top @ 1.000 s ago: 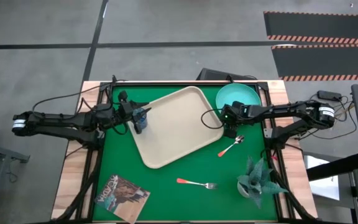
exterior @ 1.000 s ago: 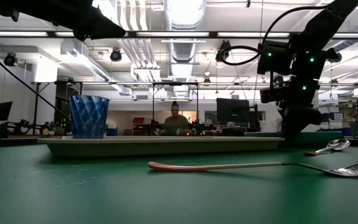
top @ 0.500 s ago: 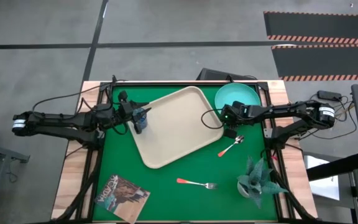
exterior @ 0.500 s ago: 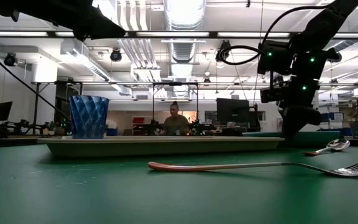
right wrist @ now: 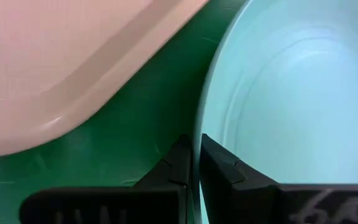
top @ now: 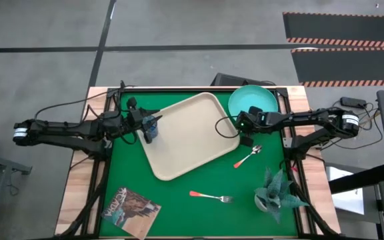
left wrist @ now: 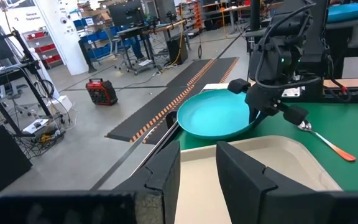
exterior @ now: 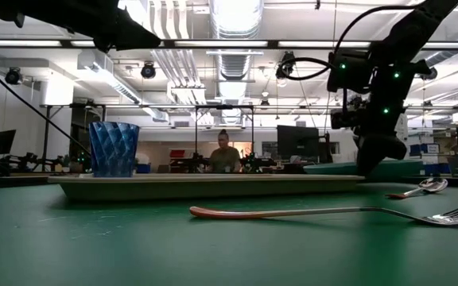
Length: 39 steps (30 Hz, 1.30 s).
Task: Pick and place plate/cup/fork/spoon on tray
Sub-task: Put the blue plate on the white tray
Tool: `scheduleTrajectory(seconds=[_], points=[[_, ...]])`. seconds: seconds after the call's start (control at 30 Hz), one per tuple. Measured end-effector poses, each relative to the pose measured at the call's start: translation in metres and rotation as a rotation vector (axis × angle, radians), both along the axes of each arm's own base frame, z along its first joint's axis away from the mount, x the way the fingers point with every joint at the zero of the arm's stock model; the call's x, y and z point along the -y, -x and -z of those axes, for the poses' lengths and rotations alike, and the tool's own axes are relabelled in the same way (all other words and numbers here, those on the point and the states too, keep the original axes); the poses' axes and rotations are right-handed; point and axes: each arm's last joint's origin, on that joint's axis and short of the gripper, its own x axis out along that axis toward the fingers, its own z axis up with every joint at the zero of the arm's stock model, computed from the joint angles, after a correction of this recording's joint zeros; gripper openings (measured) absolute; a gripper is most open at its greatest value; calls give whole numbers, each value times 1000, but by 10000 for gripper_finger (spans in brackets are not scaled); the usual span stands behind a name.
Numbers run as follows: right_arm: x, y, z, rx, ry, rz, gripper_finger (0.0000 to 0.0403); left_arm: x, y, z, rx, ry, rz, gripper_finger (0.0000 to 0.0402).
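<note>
2 grippers, 1 plate pinched.
My right gripper (right wrist: 194,163) pinches the plate (top: 253,102) rim; my left gripper (top: 151,126) is spread above the cup (top: 152,131).

Right end effector (top: 243,133) points straight down, fingers (right wrist: 182,163) pinched tight together, arm stretched low behind it. Left end effector (top: 153,127) reaches level, fingers (left wrist: 241,174) parted, arm extended behind.

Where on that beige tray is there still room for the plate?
Most of the tray is bare: only the cup stands by its left edge, at the left claw. The right claw pinches the plate rim.
</note>
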Motion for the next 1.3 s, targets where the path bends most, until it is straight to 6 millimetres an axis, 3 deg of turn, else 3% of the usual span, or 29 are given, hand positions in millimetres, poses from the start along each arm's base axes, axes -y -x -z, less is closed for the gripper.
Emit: scheduleTrajectory(seconds=[0.77,1.3], points=[[7,-19,-34,27,49,-29,10,0,0,0,0,0,0,89],[4,-24,-39,43,65,-66,10,0,0,0,0,0,0,89]])
